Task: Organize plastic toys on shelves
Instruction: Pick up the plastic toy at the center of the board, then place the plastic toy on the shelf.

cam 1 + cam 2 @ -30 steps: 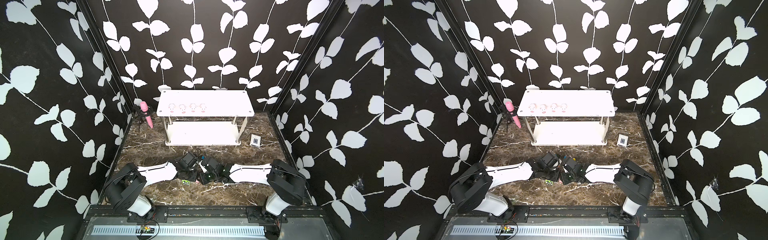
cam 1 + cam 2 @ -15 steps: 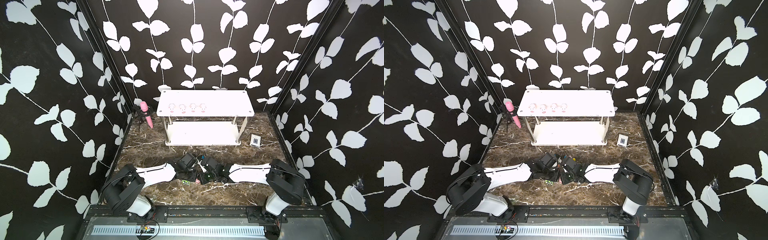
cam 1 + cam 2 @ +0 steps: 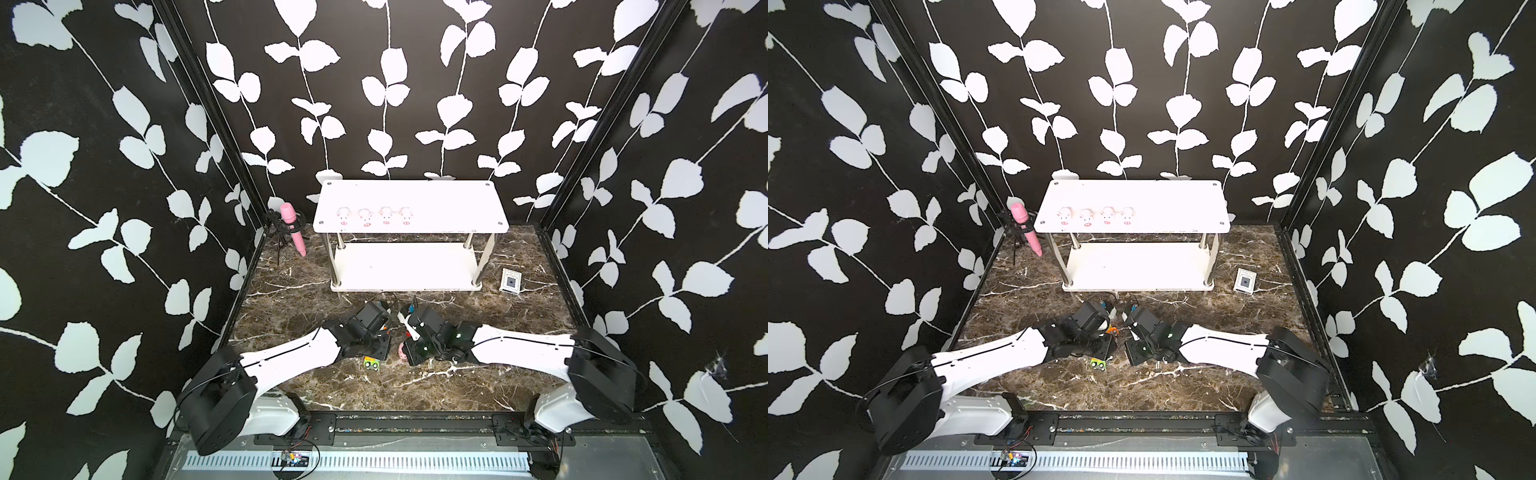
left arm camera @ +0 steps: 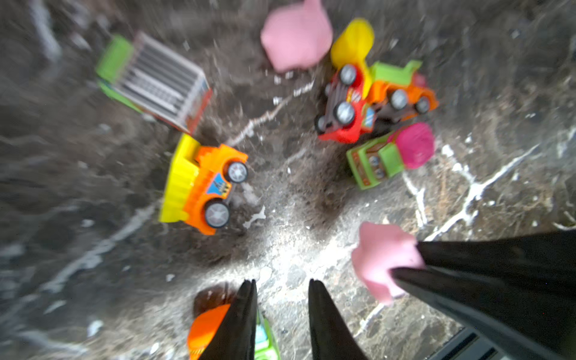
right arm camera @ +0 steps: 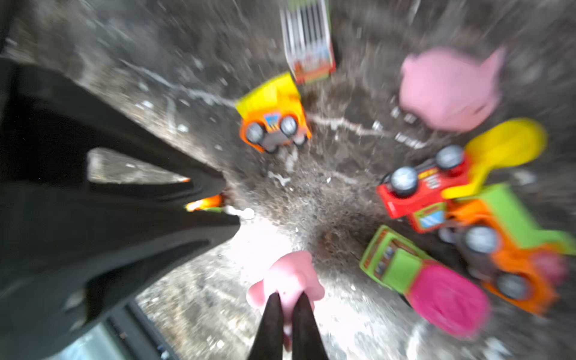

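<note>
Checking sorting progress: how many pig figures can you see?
6. Four shelf pigs stand in a row on the top shelf; the held pig is pinched in the right tool; the loose pig lies on the marble floor near the vehicles. The arms may hide others.

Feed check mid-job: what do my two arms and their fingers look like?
The left arm and right arm have glossy white shells with a thin dark seam, bulky black joint housings and thin black cables. A small green light glows near the right wrist. The left gripper and right gripper carry tapered, pointed black fingers.
</note>
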`<act>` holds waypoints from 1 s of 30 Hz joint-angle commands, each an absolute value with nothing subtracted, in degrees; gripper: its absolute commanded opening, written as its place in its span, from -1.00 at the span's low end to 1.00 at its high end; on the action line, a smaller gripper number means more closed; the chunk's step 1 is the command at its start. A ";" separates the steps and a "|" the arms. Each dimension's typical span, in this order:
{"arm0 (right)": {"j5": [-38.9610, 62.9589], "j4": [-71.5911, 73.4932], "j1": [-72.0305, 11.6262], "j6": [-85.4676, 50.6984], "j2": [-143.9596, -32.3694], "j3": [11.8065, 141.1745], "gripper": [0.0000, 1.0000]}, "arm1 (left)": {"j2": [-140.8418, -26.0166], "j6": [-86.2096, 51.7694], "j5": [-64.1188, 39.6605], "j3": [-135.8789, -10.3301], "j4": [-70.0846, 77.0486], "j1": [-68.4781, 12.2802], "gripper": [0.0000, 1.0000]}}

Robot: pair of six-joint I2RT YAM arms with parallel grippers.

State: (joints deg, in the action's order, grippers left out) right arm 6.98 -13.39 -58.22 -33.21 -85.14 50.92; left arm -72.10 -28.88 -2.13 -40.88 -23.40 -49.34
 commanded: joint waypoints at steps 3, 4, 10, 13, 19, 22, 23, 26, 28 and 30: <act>8.66 -20.22 -55.03 -29.11 -78.88 56.66 -1.00 | -66.70 -25.77 3.96 -43.20 -29.56 -47.93 -0.34; 9.14 -21.76 -54.39 -28.24 -78.05 57.96 -1.00 | -65.85 -25.45 4.25 -43.14 -29.80 -47.42 -0.34; 13.31 -28.22 -50.00 -23.40 -74.10 66.64 -1.00 | -61.50 -23.80 5.03 -42.12 -30.89 -44.21 -0.33; 15.19 -31.40 -48.01 -20.99 -73.68 72.09 -1.00 | -60.01 -22.76 5.01 -41.51 -31.01 -43.28 -0.32; 17.80 -35.74 -44.11 -17.53 -75.17 83.50 -1.00 | -58.93 -22.41 5.16 -41.23 -31.07 -42.87 -0.32; 18.70 -38.02 -41.96 -15.93 -77.13 89.47 -1.00 | -59.16 -22.41 4.60 -41.22 -30.94 -42.81 -0.32; 18.79 -39.08 -41.32 -15.31 -78.07 91.81 -1.00 | -59.24 -22.41 4.49 -41.26 -30.94 -42.80 -0.33; 19.27 -41.30 -39.39 -14.00 -80.72 98.26 -1.00 | -59.11 -22.41 4.39 -41.23 -30.99 -42.75 -0.33; 19.91 -42.61 -37.89 -13.66 -82.54 102.04 -1.00 | -59.14 -22.39 4.33 -41.18 -30.94 -42.76 -0.33; 20.85 -44.07 -36.48 -13.19 -84.68 106.04 -1.00 | -59.15 -22.48 4.23 -41.13 -30.80 -42.75 -0.33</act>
